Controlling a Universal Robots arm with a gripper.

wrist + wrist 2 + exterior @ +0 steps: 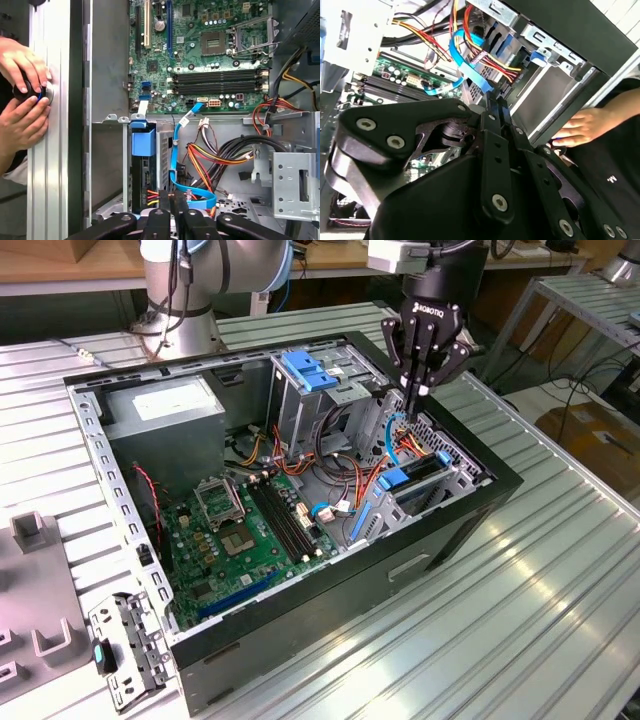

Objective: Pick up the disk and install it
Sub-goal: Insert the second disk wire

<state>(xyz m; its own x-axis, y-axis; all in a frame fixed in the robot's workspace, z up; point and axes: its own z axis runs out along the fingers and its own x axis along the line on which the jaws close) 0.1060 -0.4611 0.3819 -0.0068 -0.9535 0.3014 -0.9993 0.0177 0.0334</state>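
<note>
Disk [418, 480] sitting edge-up in bay, looks installed | we are hovering gripper [418, 392] above it, fingers pressed together, holding nothing

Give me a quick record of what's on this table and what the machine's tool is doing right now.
Setting: open computer case on a ribbed metal table
Tool: shut, holding nothing, poised over the cables by the drive bay
Disk: blue-bracketed, apparently sitting in the bay, below the tool
Motherboard: green, on the case floor
Person: hands on the table beside the case
</note>
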